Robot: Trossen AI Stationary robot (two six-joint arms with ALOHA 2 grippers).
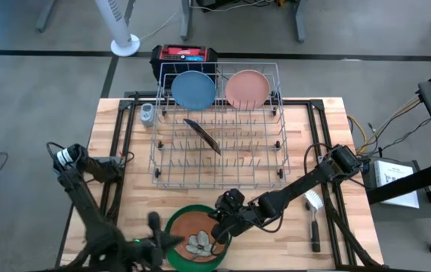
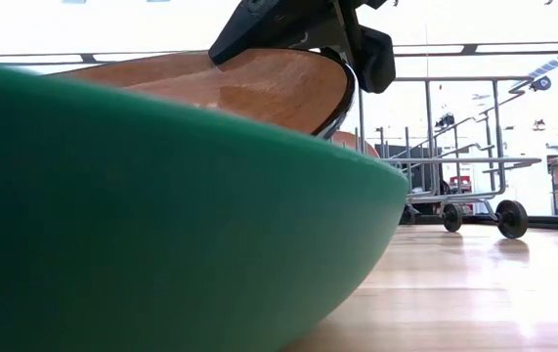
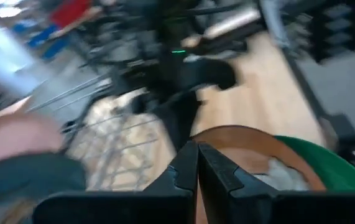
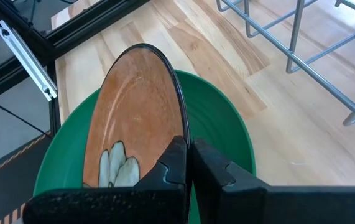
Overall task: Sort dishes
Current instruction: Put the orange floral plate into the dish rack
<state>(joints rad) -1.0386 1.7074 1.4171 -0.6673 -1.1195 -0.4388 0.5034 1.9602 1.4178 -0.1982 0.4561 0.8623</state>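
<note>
Right hand (image 4: 188, 163): one, fingers pinched on the rim of an orange-brown plate (image 4: 137, 112), holding it tilted up on edge over the green plate (image 4: 227, 130).

Left hand (image 1: 155, 223): one, fingers pressed together with nothing between them, just beside the green plate on the side away from the right hand.

Green plate: one, flat on the tabletop (image 1: 132, 177), at the near edge, in front of the wire rack (image 1: 219, 128).

Orange-brown plates: two counted. One is in the right hand's grip, bearing a pale leaf pattern, its lower edge inside the green plate. The second (image 1: 202, 136) stands on edge, slanted, among the rack's tines near the rack's middle.

Light blue plate (image 1: 193, 89): one, upright in the rack's rear row.

Pale pink plate (image 1: 246, 88): one, upright in the same rear row, just beside the blue.

Wire rack: one, grey, on the tabletop behind the green plate.

Brush (image 1: 314, 219): one, white head and black handle, lying on the tabletop well to the side of the green plate, beyond the right arm.
</note>
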